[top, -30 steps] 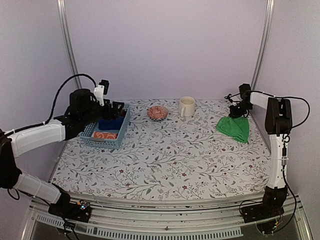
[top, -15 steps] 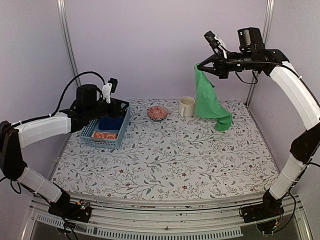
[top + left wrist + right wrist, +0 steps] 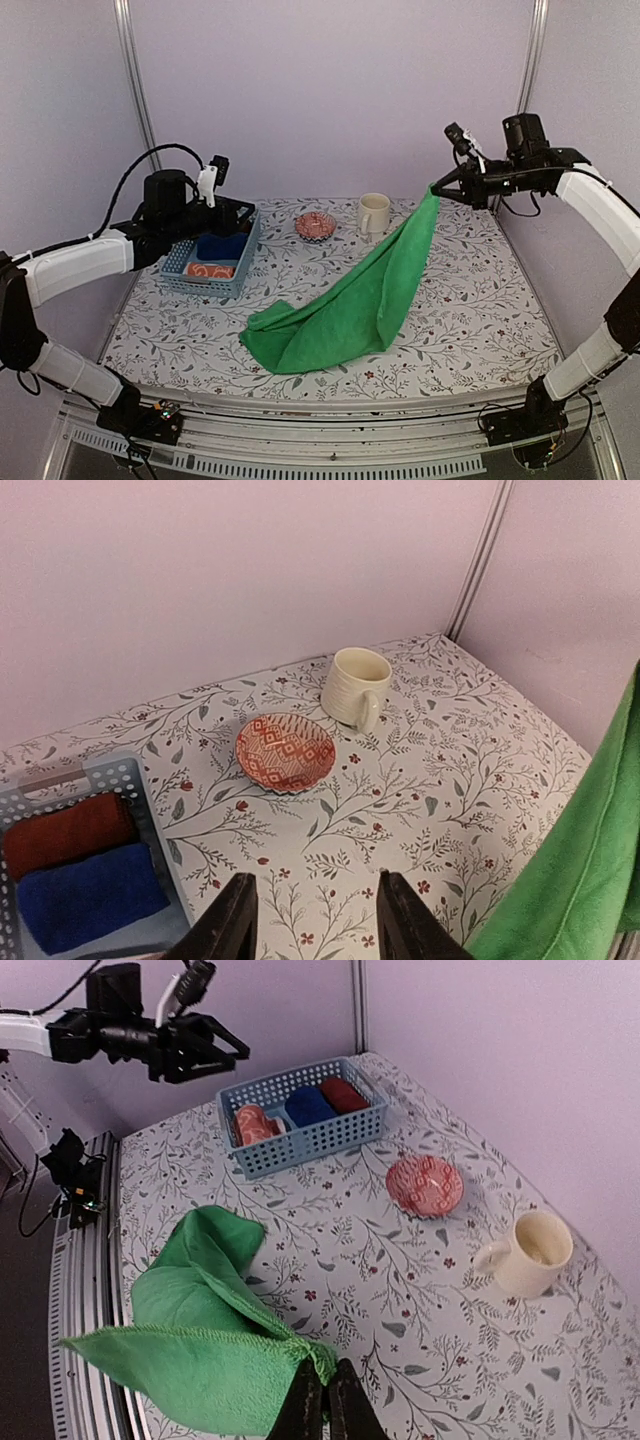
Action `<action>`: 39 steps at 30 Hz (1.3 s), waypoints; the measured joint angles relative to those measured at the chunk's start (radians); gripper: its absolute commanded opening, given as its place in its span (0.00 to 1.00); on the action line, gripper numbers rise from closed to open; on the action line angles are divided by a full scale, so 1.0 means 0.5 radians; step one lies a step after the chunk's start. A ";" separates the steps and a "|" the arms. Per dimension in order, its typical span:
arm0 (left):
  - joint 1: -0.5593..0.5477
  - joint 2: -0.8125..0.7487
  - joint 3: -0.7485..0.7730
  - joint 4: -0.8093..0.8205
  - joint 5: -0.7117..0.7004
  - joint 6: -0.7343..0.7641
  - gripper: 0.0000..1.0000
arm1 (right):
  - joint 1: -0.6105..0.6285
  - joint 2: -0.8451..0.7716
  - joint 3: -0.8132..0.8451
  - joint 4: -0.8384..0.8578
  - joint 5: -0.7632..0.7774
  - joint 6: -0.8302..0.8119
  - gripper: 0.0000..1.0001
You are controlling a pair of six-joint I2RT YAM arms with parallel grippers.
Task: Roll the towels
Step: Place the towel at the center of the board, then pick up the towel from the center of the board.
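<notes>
green towel (image 3: 350,305), corner pinched in right gripper (image 3: 436,190)

A shallow red-and-white patterned ceramic bowl (image 3: 316,225) sits toward the back of the floral-printed desk (image 3: 470,300). Just right of the bowl stands a cream ribbed mug (image 3: 373,213). Left of the bowl, a pale blue perforated plastic basket (image 3: 205,285) holds a blue cloth roll (image 3: 222,246) and a dark red cloth roll (image 3: 68,833).

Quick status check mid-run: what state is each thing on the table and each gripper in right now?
green towel: unrolled, one corner lifted, other end bunched on the table
right gripper: shut on the green towel's corner
left gripper: open, empty, in the air by the basket
basket: upright, holds three rolls
orange printed towel: rolled, in basket
blue roll: rolled, in basket
dark red roll: rolled, in basket
mug: upright
bowl: upright, empty
</notes>
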 measured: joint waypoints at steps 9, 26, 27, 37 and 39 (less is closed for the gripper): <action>-0.049 0.090 -0.027 -0.252 0.284 0.018 0.38 | -0.317 0.053 -1.201 0.220 0.402 -0.126 0.46; -0.354 0.158 0.038 -1.202 0.032 -0.002 0.39 | -0.343 0.301 -0.859 0.132 0.687 0.073 0.47; -0.359 0.158 0.038 -1.212 0.026 -0.008 0.38 | -0.341 0.378 -0.822 0.102 0.687 0.101 0.50; -0.460 0.195 0.038 -1.389 -0.040 -0.052 0.41 | -0.333 0.920 -0.465 -0.114 0.465 0.303 0.57; -0.478 0.200 0.039 -1.424 -0.053 -0.053 0.42 | -0.333 0.999 -0.412 -0.137 0.462 0.337 0.56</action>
